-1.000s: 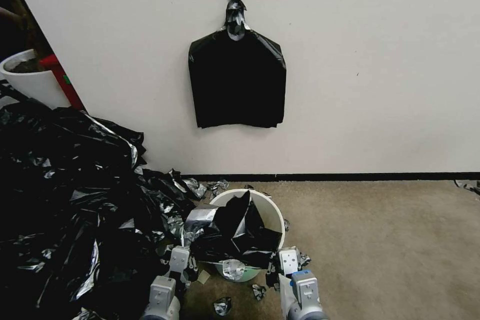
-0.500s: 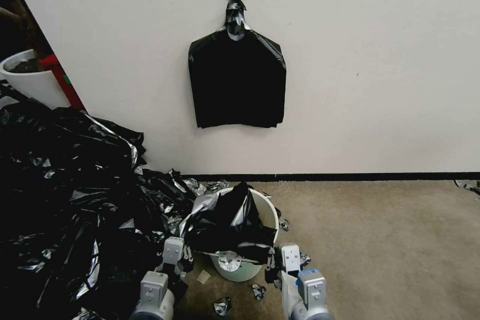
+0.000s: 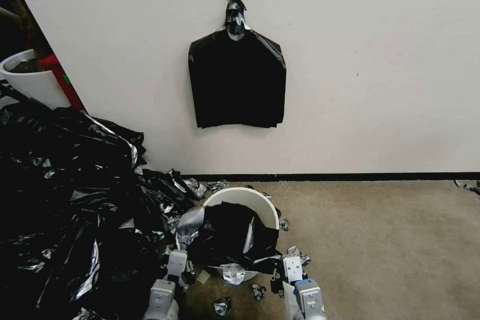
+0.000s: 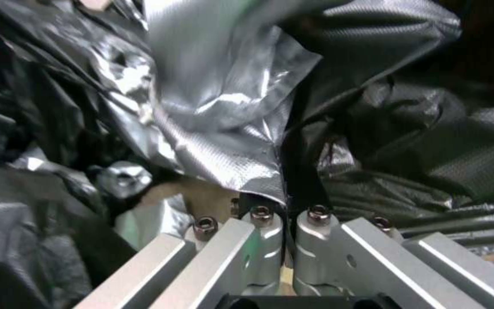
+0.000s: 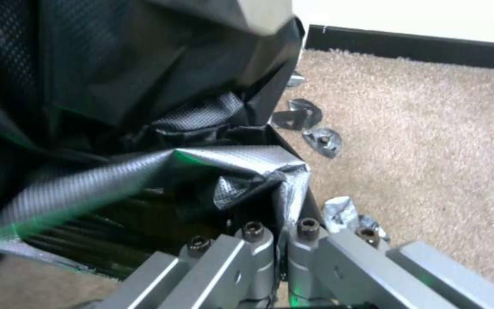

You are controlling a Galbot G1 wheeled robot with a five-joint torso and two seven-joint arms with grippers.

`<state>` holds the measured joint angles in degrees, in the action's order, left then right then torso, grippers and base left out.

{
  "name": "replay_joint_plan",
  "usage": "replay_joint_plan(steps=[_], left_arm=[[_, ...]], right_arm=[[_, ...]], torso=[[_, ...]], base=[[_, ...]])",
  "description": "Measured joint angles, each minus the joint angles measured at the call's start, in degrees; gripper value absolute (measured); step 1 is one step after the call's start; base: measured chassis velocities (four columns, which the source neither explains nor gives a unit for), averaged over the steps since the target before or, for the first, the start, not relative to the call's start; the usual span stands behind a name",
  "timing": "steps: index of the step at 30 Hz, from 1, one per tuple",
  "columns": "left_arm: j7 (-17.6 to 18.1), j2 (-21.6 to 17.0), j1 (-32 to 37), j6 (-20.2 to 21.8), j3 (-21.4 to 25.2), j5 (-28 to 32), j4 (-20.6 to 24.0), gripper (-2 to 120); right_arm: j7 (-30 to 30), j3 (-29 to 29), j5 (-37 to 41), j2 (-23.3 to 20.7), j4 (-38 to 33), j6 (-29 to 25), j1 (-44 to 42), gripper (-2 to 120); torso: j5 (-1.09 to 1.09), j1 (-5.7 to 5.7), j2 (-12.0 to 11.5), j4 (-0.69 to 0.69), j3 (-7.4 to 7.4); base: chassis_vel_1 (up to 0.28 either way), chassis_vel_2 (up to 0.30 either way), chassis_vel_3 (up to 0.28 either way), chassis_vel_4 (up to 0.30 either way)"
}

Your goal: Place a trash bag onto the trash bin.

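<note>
Glossy black film of the trash bag (image 3: 232,235) drapes over the near rim and into the mouth of the trash bin (image 3: 250,200) on the carpet (image 3: 380,240), its edges pinched left and right by the closed left gripper (image 3: 178,259) and closed right gripper (image 3: 291,264).

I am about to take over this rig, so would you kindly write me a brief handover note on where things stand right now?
Left gripper: shut on the trash bag, pinching its edge at the near left of the trash bin.
Right gripper: shut on the trash bag's edge at the near right of the bin.
Bag: draped over the bin's near rim and bunched across its mouth; the far rim is bare.
Bin: upright on the carpet by the wall, beside a large heap of black sheeting.
Done: bag gripped by both arms and brought onto the bin.
Left: spread the bag's opening around the whole rim.
</note>
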<state>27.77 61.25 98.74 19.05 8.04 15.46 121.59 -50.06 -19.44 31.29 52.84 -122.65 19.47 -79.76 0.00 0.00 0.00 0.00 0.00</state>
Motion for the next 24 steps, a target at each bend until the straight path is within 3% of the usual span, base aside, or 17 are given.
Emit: replay_joint_plan(steps=[11,24], left_arm=[[-0.32,1.34,-3.41,0.04,-1.06,-0.5,-4.63,0],[-0.48,2.18,-5.4,-0.04,-1.36,-0.49,-6.43,0]], right_arm=[[3.59,0.44,-1.35,0.76,5.53,-2.14,2.15,0],[8.79,2.68,-0.51,1.16,8.08,-2.9,2.95,0]], torso=[[0.02,0.0,0.0,0.0,0.0],[0.0,0.0,0.0,0.0,0.0]], base=[[0.0,0.0,0.0,0.0],[0.0,0.0,0.0,0.0]])
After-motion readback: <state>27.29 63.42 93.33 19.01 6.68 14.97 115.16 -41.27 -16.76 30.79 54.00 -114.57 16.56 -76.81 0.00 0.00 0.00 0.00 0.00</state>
